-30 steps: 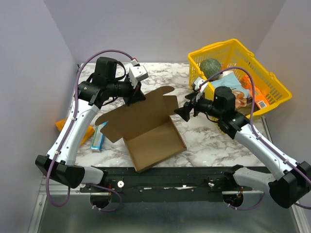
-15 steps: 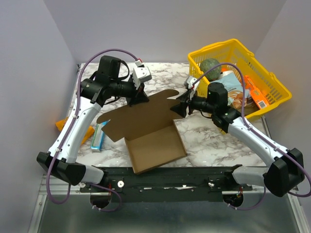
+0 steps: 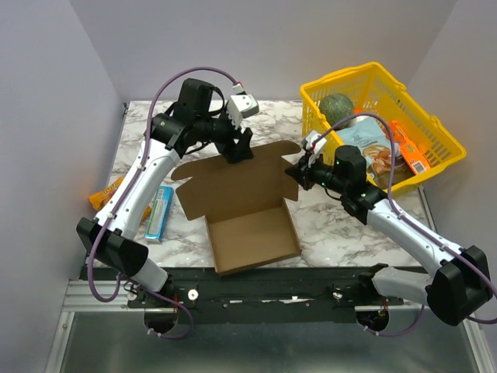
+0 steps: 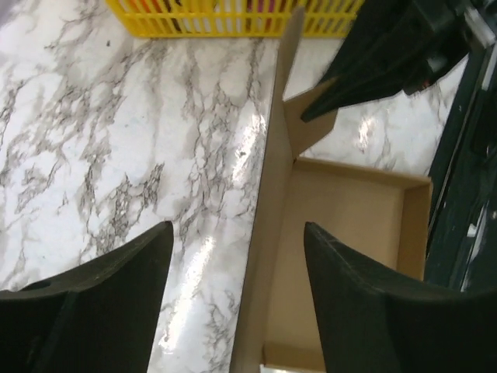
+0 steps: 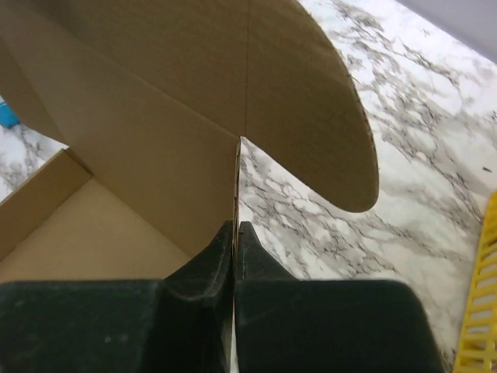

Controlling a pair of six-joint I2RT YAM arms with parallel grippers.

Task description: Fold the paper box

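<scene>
Right hand (image 5: pixel 234 237) pinches the paper box (image 3: pixel 252 233) flap, left hand (image 4: pixel 237 233) gapes wide; yellow basket (image 3: pixel 425 110) holds groceries.

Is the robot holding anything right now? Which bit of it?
Yes. The right gripper pinches the paper box by a side flap at its raised lid. The left gripper is open around the lid, gripping nothing.

Brown paper box (image 3: pixel 252 233), yellow basket (image 3: pixel 439 136), grey-veined white marble table (image 3: pixel 342 225).
</scene>
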